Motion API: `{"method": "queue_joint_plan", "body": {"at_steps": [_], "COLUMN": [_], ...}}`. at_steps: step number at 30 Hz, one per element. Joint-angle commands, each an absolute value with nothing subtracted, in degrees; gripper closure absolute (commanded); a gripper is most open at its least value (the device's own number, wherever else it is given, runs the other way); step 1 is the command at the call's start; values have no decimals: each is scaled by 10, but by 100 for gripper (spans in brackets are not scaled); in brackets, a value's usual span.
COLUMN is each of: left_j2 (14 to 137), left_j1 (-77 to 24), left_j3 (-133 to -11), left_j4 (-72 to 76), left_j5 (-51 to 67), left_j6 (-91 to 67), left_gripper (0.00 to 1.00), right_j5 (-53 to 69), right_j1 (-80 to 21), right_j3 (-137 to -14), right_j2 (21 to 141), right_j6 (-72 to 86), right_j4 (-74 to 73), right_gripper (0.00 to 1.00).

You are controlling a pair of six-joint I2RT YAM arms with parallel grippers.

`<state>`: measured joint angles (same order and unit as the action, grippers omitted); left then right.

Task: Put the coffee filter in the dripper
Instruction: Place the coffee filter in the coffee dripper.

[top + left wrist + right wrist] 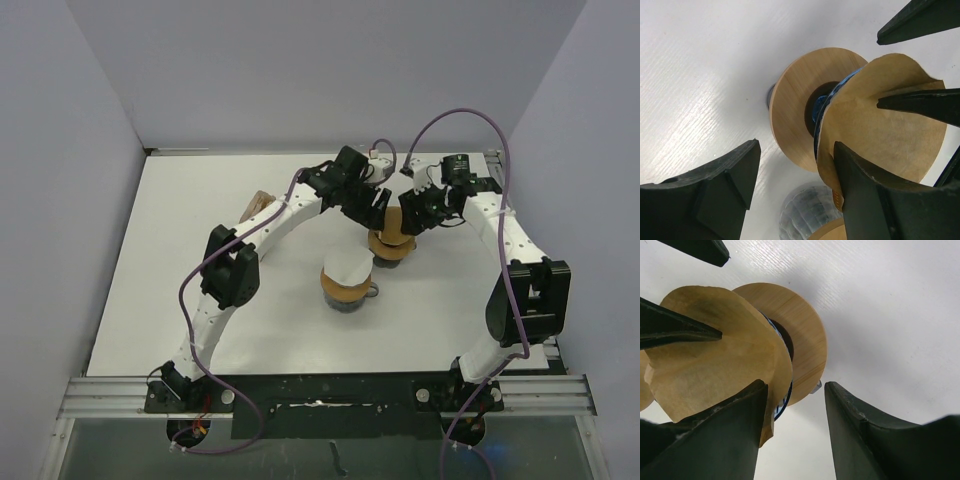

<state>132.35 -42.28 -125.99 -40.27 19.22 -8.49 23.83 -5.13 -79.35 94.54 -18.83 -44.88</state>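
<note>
Step in hand: seating the coffee filter [885, 125] in the dripper [390, 247], with both arms meeting over it.
Dripper: stands on the desk [200, 300] towards the far edge, right of the middle; its wooden collar [792, 107] rings a dark mouth with a blue rim.
Filter: brown paper, partly spread, its lower part at the dripper's mouth and its upper part leaning out over the collar; not seated, by my reading.
Left gripper [796, 145]: jaws about half apart, bare desk and collar showing between them; one finger [675, 330] lies against the paper, and nothing looks pinched.
Right gripper [795, 383]: jaws also about half apart, with the paper's edge, collar and bare desk in the gap; one finger [925, 102] rests on a crease in the filter.
Other things: a second dripper [345, 282] with a white filter stands nearer, around the desk's middle; a brown pile [258, 207] lies near the far edge, left of the middle.
Doing it well: press the point of the cone down the centre of the mouth, fingers spreading the paper evenly against the walls.
Risk: thin paper folds or tears under a sharp fingertip; a sideways push could tip the dripper.
Check: the paper's rim should sit level all round before either arm lifts.
</note>
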Motion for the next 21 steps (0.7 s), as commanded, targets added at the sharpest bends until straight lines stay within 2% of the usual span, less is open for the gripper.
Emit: {"method": "queue_joint_plan", "body": {"at_steps": [1,21], "left_j2": [1319,1292], "left_j1": [-421,-414], "left_j3": [-1300,-1313], "left_j4": [-405,-400], "left_j5": [189,218], "left_j6": [-75,-84], "left_gripper": [40,34], "right_j5": [261,307], "right_j1": [-38,-30], "right_j3": [-825,-861], "right_j2": [947,950], "right_j6": [-190,-191], "right_j4": [-460,-490], "right_gripper": [50,48]}}
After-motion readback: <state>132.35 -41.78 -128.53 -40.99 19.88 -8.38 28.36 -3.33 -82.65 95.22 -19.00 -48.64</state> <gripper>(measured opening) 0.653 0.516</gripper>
